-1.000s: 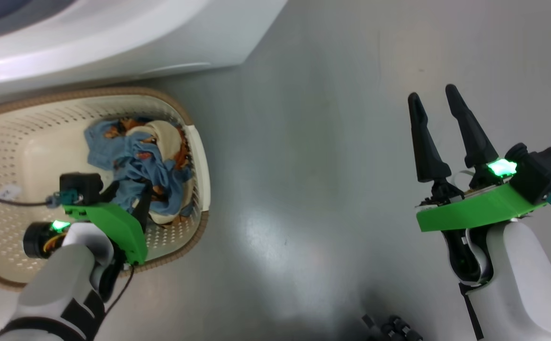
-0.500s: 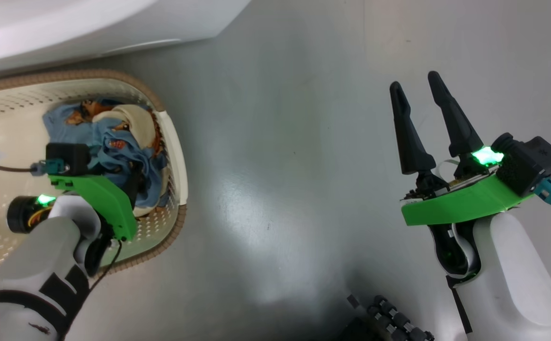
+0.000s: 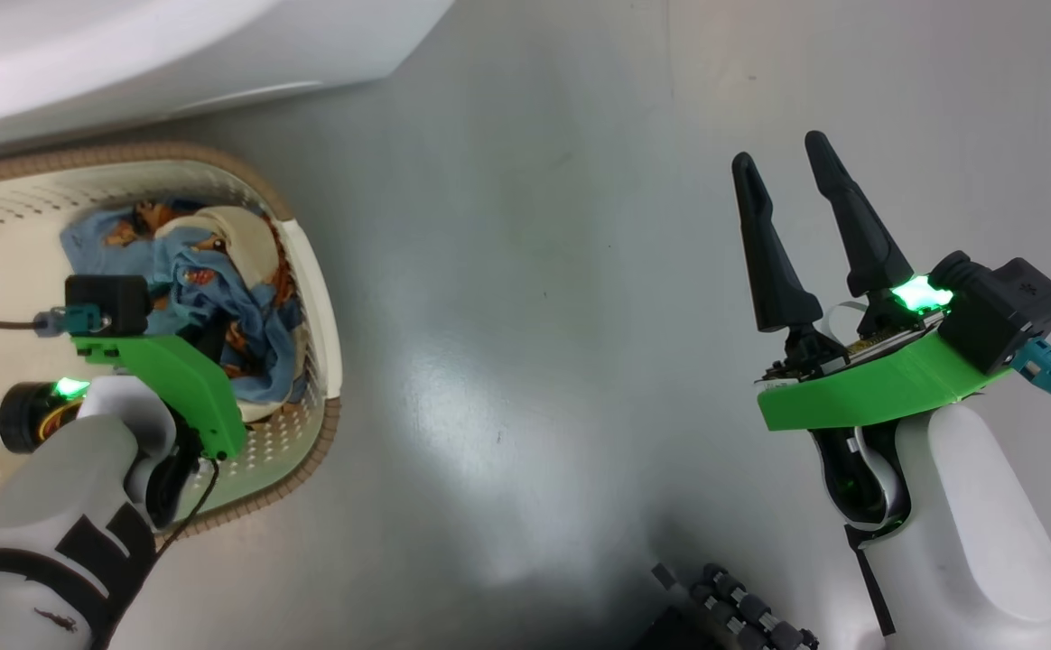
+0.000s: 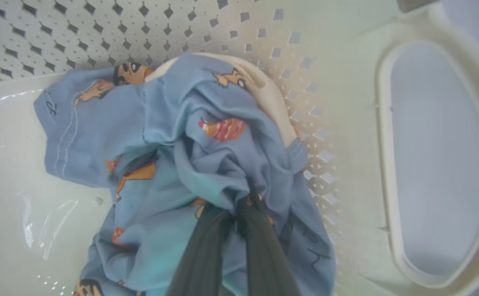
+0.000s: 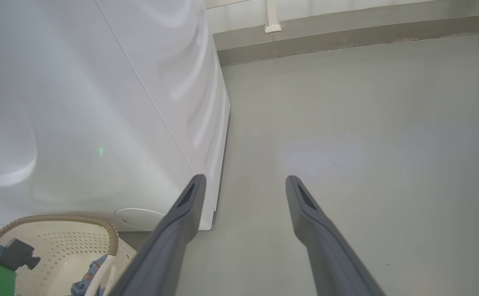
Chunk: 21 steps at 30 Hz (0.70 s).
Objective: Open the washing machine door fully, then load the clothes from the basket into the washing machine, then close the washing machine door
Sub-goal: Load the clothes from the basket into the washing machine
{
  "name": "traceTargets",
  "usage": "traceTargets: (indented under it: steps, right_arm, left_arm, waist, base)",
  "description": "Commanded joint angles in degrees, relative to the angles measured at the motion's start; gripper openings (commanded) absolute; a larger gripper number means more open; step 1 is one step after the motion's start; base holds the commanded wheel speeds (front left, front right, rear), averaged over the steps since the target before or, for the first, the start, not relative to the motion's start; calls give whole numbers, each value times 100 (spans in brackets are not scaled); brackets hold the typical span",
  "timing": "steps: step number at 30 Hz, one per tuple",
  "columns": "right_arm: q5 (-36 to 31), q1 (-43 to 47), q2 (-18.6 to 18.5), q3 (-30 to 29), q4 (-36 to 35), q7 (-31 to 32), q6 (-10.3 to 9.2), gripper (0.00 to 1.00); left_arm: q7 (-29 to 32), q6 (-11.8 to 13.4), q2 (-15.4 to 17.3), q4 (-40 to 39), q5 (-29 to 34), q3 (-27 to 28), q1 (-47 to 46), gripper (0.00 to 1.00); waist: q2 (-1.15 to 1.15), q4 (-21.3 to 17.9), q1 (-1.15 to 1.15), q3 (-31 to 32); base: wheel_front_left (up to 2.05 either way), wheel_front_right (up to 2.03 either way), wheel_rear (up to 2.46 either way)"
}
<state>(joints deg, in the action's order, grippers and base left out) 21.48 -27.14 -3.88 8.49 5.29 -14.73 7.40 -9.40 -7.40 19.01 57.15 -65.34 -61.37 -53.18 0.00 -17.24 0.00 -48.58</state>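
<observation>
Landmark for all positions: the basket point(image 3: 318, 298), cream perforated plastic with a brown woven-look rim, standing on the grey floor point(image 3: 534, 316).

Washing machine point(image 5: 99, 102): the white cabinet stands just beside the basket, with its lower front corner close to the basket rim. Whether the two touch, I cannot tell.

Clothes point(image 4: 161, 135): light-blue fabric printed with orange, cream and black cartoon figures. It is bunched inside the basket, at the end that has the oval handle opening point(image 4: 437, 156). A cream piece lies under the blue and presses against the perforated wall. The bundle sits low, on the basket bottom.

Left gripper point(image 4: 243, 203): it reaches down inside the basket. The two dark fingers are drawn together and clamped on a fold of the blue fabric near the middle of the bundle. The cloth puckers and gathers around the tips. The arm's green wrist mount point(image 3: 182, 379) hangs over the bundle, inside the basket rim.

Right gripper point(image 3: 780, 153): it is outside the basket and well apart from it, over bare floor. The fingers are spread apart with nothing between them, and they point past the corner of the washing machine.
</observation>
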Motion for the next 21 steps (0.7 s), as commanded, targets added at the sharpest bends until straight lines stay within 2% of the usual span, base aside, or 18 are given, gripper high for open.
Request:
traceTargets:
  steps: [1, 11, 15, 21]
  right_arm:
    - [-35, 157, -8, 66, -111, -27, 9, 100]
    - [-42, 275, -97, 1, -22, -27, 9, 100]
    - [-40, 385, -167, -38, 24, -27, 9, 100]
    - [-24, 601, -258, -68, 114, -27, 9, 100]
  left_arm:
    - [-108, -9, 136, 0, -101, 39, -10, 0]
    - [-549, -9, 137, 33, -549, 96, 344, 0]
    - [-557, -9, 171, -141, -391, 580, 528, 0]
    - [-559, -9, 112, -481, 227, 1532, 1044, 0]
  waist:
    - [0, 60, 0, 104]
    - [0, 369, 0, 818]
    - [0, 528, 0, 1134]
    - [0, 716, 0, 1630]
  base:
    - [0, 0, 0]
    - [0, 0, 0]
    - [0, 0, 0]
    - [0, 0, 0]
